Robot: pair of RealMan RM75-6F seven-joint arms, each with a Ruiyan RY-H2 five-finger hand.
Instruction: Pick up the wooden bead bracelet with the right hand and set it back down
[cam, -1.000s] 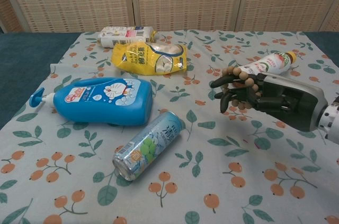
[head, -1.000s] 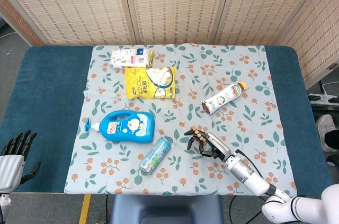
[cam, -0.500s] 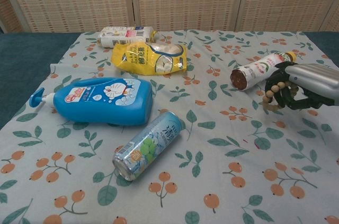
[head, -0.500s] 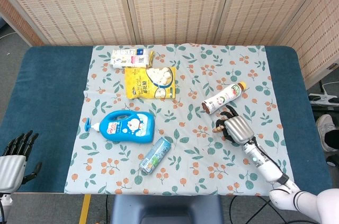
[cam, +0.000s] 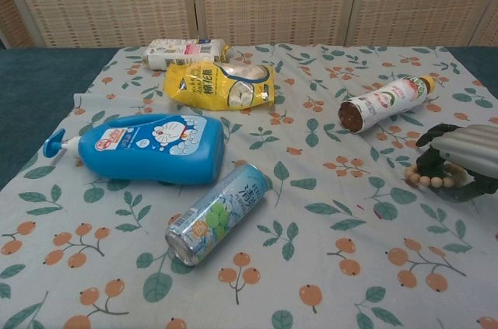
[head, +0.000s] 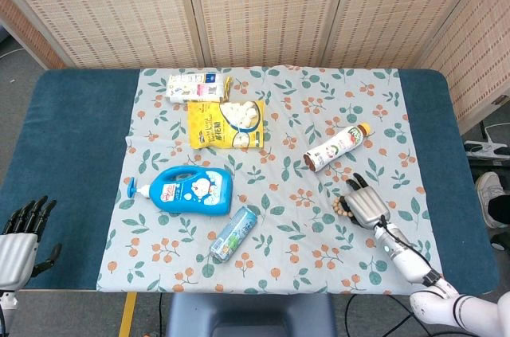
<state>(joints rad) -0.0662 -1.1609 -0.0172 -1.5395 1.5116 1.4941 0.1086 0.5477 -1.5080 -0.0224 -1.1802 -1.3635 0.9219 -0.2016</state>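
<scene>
Opening its fingers over the wooden bead bracelet (cam: pixel 433 181), the right robot hand (cam: pixel 459 159) releases it.

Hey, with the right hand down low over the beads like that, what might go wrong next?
1. The bracelet lies under the right hand, among its fingers; a bead loop might snag on a finger as the hand lifts and drag along.
2. The drink bottle lies on its side close beyond the hand; a forward swing might knock it rolling.
3. The hand is near the cloth's right edge, so dragged beads might slide off it.

2 bottles (head: pixel 191 190) (head: pixel 338 147), 1 can (head: pixel 233 234), 1 pouch (head: pixel 225 124) (yellow), 1 bracelet (cam: pixel 433 181).
</scene>
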